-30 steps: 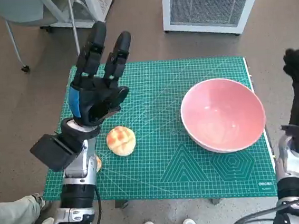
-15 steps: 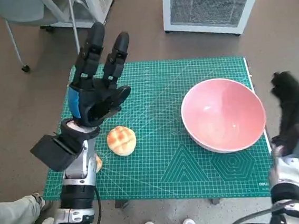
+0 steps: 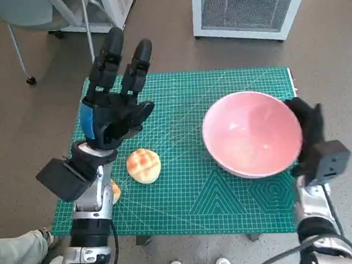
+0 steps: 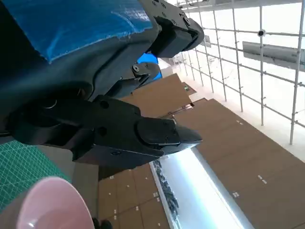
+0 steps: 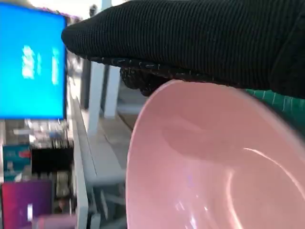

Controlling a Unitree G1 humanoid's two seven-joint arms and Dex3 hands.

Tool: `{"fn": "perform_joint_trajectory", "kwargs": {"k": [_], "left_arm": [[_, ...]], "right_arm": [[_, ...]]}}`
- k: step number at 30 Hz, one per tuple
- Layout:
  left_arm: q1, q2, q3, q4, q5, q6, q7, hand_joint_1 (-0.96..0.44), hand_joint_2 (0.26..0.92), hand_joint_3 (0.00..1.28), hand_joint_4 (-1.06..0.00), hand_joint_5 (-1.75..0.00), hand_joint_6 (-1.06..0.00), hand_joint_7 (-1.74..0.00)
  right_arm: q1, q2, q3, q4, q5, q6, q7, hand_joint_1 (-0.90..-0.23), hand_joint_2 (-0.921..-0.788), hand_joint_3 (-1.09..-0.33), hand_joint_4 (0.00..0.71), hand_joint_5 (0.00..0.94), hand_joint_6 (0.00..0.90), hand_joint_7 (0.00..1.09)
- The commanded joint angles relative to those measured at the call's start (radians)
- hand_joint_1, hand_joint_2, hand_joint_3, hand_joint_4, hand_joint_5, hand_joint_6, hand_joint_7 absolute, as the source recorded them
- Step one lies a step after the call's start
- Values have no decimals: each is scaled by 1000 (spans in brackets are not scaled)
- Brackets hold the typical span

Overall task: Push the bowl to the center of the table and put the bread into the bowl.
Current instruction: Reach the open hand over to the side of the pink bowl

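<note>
Bowl [image 3: 252,134] — pink, empty, upright; placed right of the worktop's middle, nearer the right edge than the left, so the push is judged begun but not finished.

Right hand [image 3: 308,127] — gloved; set against the bowl's outer wall on the side facing the right edge, nothing gripped; how far its fingers are spread cannot be told; in the right wrist view the glove [image 5: 200,43] lies just over the bowl's rim [image 5: 143,124].

Bread [image 3: 144,165] — round, golden; lying on the green mat [image 3: 194,192] near the worktop's left edge and front-left corner, well apart from the bowl; untouched, not yet in the bowl.

Left hand [image 3: 114,103] — raised above the left part of the worktop, fingers spread and extended, nothing held; its black fingers [image 4: 143,136] are seen empty in the left wrist view.

Remaining, as judged: bowl to be brought on to centre; bread to be picked up and placed inside.
</note>
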Motion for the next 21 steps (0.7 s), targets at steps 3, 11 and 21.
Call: {"fn": "perform_joint_trajectory", "kwargs": {"k": [3,11,21], "left_arm": [[16,19,0,-19,16,10,8,-46,921,167,-219,0,-259,-10],[20,27,2,-25,18,13,13,-53,921,165,-219,0,-260,-9],[24,29,4,-25,23,11,20,-52,921,165,-225,-3,-263,-10]], "right_arm": [[-24,36,-9,20,27,45,47,-630,-921,-825,190,0,18,494],[-70,59,-25,27,49,69,69,-646,-921,-821,190,1,25,482],[-137,81,-28,42,47,109,58,-648,-921,-796,217,11,55,460]]}}
